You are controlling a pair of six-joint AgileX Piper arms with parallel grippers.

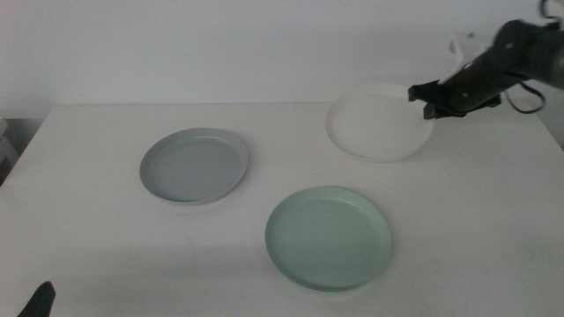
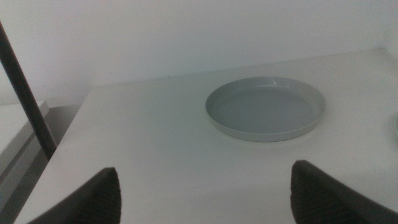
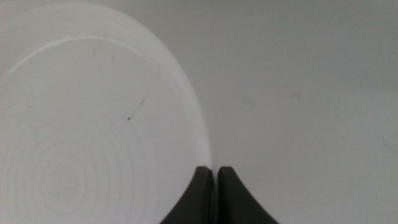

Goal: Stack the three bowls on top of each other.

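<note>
The white bowl (image 1: 377,123) is at the back right of the table. My right gripper (image 1: 434,99) is shut on its right rim, and that side looks slightly raised. Up close, the thin rim of the white bowl (image 3: 93,137) sits pinched between the nearly touching jaws of the right gripper (image 3: 215,169). The grey-blue bowl (image 1: 194,165) lies flat left of centre, also seen ahead of my left gripper (image 2: 206,169) as the grey-blue bowl (image 2: 266,107). The left gripper (image 1: 40,301) is open and waits at the front left corner. The mint green bowl (image 1: 328,237) lies flat at the front centre.
The white table (image 1: 88,229) ends at a plain wall behind. Beyond the table's left edge stand a dark pole (image 2: 25,93) and a lower surface. A dark cable (image 1: 529,97) loops from the right arm.
</note>
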